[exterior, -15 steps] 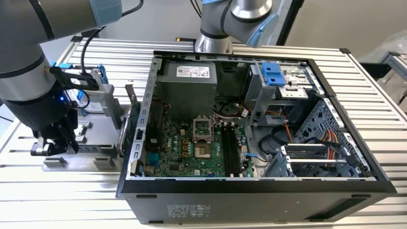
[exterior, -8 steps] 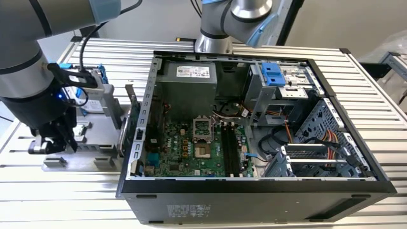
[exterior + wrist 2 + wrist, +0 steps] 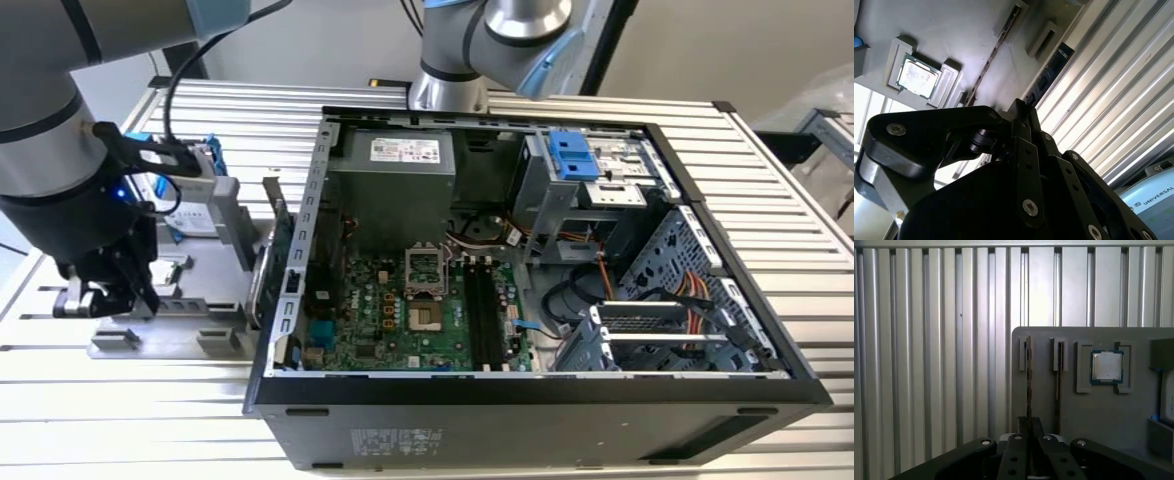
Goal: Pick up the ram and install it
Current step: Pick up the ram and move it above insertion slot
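One item under grip: the ram (image 3: 1028, 380), a thin dark stick held on edge above the fixture slot farther from the CPU chip (image 3: 1106, 366).
Fingers: the gripper (image 3: 1029, 424) has its fingers drawn together on the ram's upper edge, clamped on it as far as both wrist views show. How far along the stick the grip sits cannot be told.
Seating: the ram's far end is clear of the slot's end bracket. Judged gripped and already lifted.
Neighbour: a second stick (image 3: 1058, 375) stands in the parallel slot just beside, apart from the fingers.
Fixture: a grey fixture plate (image 3: 1094, 415) lying on the slatted metal bench (image 3: 929, 365).
Location: in the exterior view the plate sits to the exterior view's left of the open computer case (image 3: 534, 420).
Target area: the long black memory slots (image 3: 483, 315) on the board inside the case, well apart from the gripper.
Handling advice: carry the ram up clear of the slot walls without tilt. A skewed move could knock the thin board or disturb the neighbour. Grip pressure should fall on the board's faces, evenly.
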### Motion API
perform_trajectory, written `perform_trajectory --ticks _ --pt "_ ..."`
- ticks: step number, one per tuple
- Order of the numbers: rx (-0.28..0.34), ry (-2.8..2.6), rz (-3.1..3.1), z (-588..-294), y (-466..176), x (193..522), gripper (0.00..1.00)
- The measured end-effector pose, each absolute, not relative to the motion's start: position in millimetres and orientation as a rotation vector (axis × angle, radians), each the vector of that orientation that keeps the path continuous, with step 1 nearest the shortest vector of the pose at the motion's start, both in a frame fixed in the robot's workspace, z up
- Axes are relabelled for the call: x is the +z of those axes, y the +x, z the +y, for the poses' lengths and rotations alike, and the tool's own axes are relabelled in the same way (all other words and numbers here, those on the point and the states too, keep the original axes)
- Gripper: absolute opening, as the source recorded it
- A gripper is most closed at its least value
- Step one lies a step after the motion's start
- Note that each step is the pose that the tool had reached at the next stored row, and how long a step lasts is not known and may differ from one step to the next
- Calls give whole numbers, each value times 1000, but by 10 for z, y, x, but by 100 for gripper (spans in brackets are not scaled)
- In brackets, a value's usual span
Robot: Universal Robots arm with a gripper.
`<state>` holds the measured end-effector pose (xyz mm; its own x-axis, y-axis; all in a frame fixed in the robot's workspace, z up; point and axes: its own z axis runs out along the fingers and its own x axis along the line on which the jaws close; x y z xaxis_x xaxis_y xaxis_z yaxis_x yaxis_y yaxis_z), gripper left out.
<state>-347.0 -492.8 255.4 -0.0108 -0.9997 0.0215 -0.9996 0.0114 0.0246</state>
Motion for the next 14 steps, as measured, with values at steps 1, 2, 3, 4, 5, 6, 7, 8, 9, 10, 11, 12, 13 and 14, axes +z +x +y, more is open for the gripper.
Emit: perform_trajectory --ticks 1,2,3,4,5,6,7,8,9,10,11,12,13,14 --pt "-4 2186 -2211 -4928 -3470 2565 0" --pt "-4 2186 -2211 -4928 -3470 2575 0" --pt "-4 2186 -2211 -4928 -3471 2585 0" --pt "-4 2186 -2211 -4928 -3471 2595 0" --pt "-4 2186 -2211 -4928 -3471 2605 0" --pt "-4 2186 -2211 -4928 -3471 2613 0" --pt "-4 2186 -2211 -4928 -3471 2621 0" --pt "-4 2186 -2211 -4928 -3471 2629 0" --pt "-4 2186 -2211 -4928 -3471 2636 0" --pt "-4 2186 -2211 -4928 -3471 2643 0" --pt "-4 2186 -2211 -4928 -3471 2649 0" --pt "-4 2186 -2211 -4928 -3471 2656 0" --pt "-4 2186 -2211 -4928 -3471 2663 0" --pt "-4 2186 -2211 -4928 -3471 2672 0"
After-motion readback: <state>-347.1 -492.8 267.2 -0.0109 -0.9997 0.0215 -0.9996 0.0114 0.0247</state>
